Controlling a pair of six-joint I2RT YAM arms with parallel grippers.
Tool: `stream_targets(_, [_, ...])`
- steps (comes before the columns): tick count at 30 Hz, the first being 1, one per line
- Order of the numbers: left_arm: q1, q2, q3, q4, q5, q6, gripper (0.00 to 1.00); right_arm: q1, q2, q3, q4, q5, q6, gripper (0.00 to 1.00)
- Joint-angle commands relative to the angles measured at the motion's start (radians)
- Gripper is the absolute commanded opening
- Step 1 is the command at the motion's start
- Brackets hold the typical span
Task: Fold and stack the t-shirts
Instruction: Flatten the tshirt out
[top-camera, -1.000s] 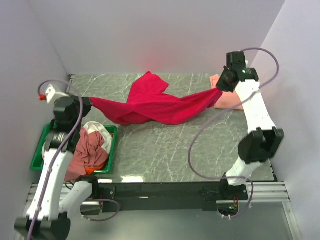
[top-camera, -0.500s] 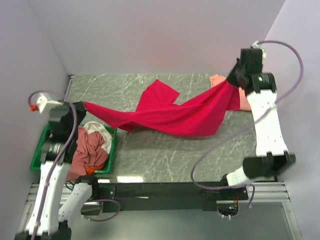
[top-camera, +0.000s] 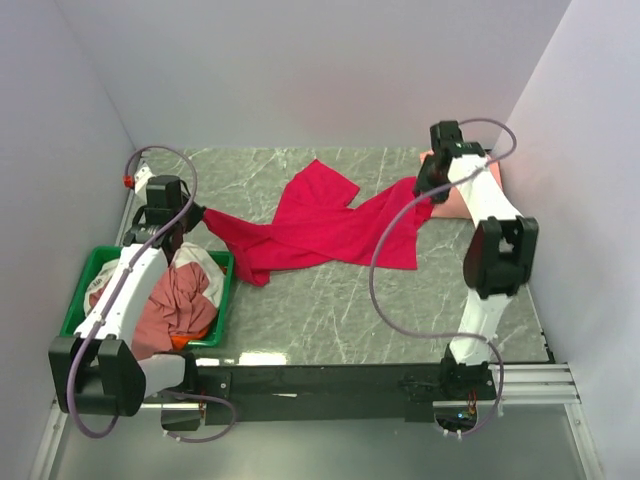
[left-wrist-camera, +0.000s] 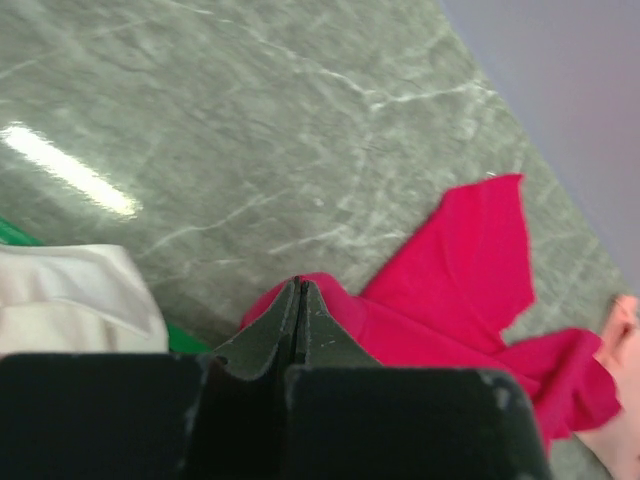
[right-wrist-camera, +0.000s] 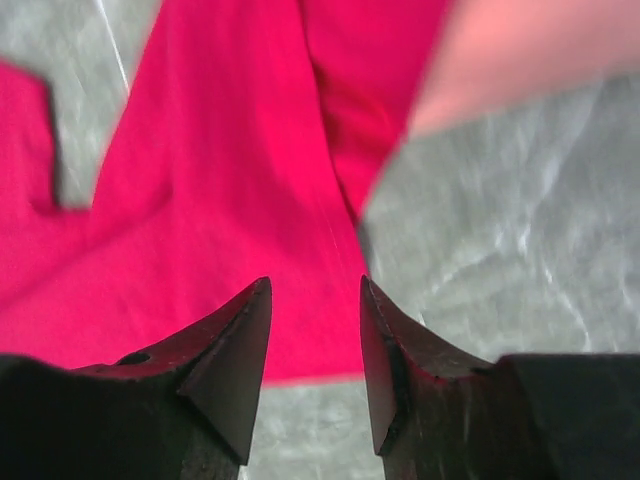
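Grey-green marbled stone forms the table (top-camera: 330, 300). Across its far middle sprawls the crimson t-shirt (top-camera: 320, 225), unfolded and twisted into loose ridges. One sleeve points toward the back wall, and the body runs from one gripper to the other.

At the near left sits the green tray (top-camera: 228, 290), heaped with cloth. The dusty rose t-shirt (top-camera: 175, 300) makes up most of the heap and spills over the tray's near rim. The white t-shirt (top-camera: 203, 262) lies on the heap's far side, and a sliver of the orange t-shirt (top-camera: 181, 341) shows at its near edge.

The salmon-pink t-shirt (top-camera: 462, 200) lies flat in the far right corner, partly hidden by the right arm (top-camera: 495, 255). The crimson cloth's right end lies just beside it.

The left gripper (left-wrist-camera: 300, 290) has its jaws pressed together on the crimson shirt's left corner, just past the tray's far edge. The right gripper (right-wrist-camera: 315, 285) hangs with jaws parted above the crimson cloth's right end, holding nothing.
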Motion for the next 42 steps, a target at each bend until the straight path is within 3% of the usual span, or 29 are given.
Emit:
stream_targets(1, [0.003, -0.052, -0.018, 0.092, 0.082, -0.001, 0.01, 0.001, -0.255, -0.176, 0.069, -0.028, -0.019, 0.48])
stream_targets(9, [0.005, -0.126, -0.076, 0.054, 0.101, -0.028, 0.0, 0.001, -0.444, -0.638, 0.172, -0.122, 0.016, 0.47])
stream_targets(19, [0.005, -0.176, -0.094, 0.024, 0.107, -0.064, 0.01, 0.001, -0.355, -0.723, 0.238, -0.145, 0.042, 0.39])
stream_targets(42, [0.005, -0.23, -0.127, -0.003, 0.096, -0.075, 0.01, 0.001, -0.268, -0.791, 0.306, -0.134, 0.047, 0.37])
